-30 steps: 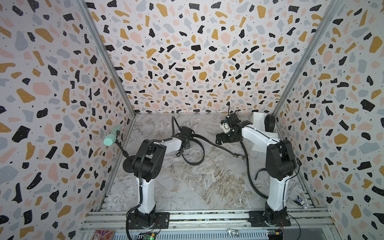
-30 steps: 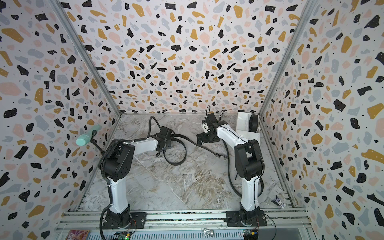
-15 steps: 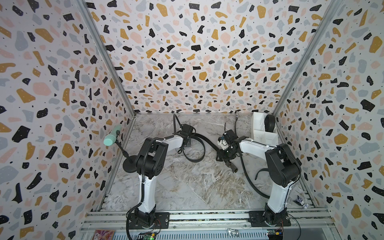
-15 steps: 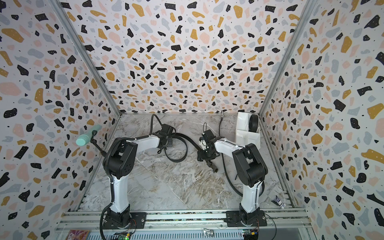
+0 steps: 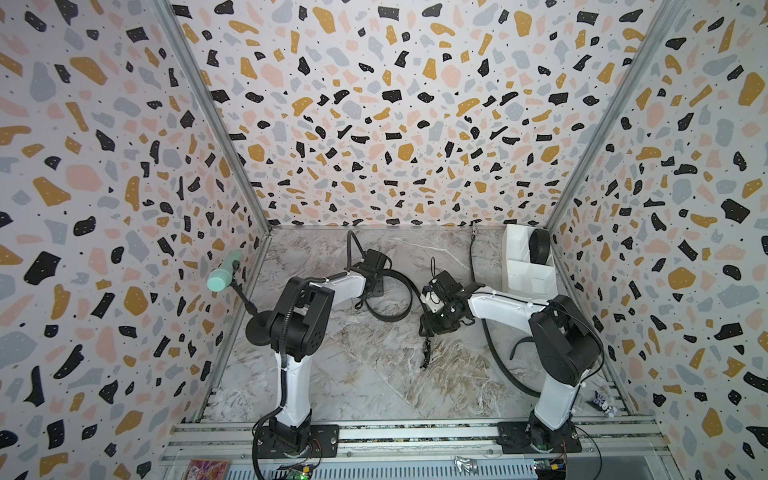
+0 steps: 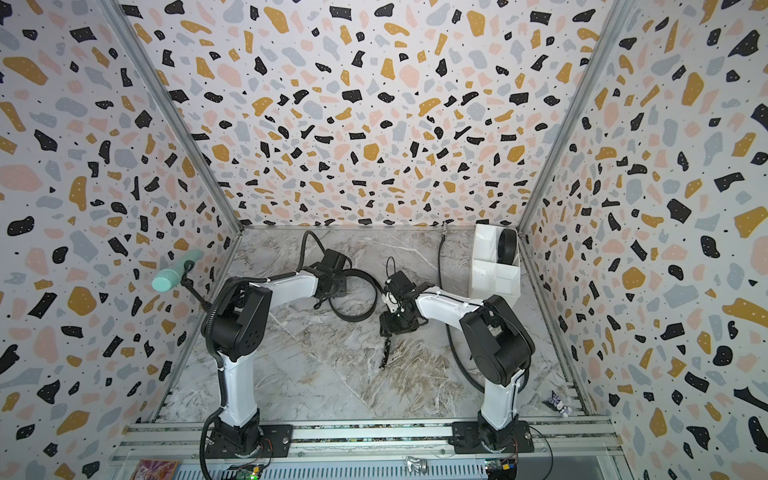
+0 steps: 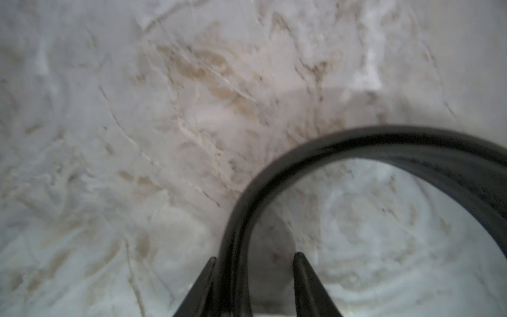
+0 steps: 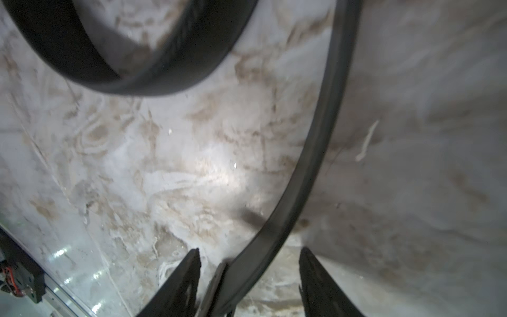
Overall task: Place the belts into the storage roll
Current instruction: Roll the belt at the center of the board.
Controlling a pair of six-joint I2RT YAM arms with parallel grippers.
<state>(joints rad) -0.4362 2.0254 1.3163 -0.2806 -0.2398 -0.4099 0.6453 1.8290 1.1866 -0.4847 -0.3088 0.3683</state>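
Note:
A wide black belt [image 5: 392,319] lies on the marble floor, curled into a loop between my two arms. My left gripper [image 7: 255,256] is open; the belt [image 7: 384,140] runs between its fingers and rests against one of them. In a top view this gripper [image 5: 371,293] sits at the loop's left side. My right gripper [image 8: 249,250] is open, low over the floor. The same belt's strap [image 8: 315,142] passes between its fingers with gaps on both sides. The storage roll [image 5: 528,266] stands at the back right with a rolled belt [image 5: 538,247] in a rear cell.
A mint-green cylinder [image 5: 224,276] on a black stand is by the left wall. A thin black strap [image 5: 471,257] runs from the back wall forward past my right arm. A small object [image 5: 602,405] lies at the front right corner.
My left gripper has opened and let go of the belt. My right arm has come forward from near the storage roll and down over the belt, and its jaws have narrowed.

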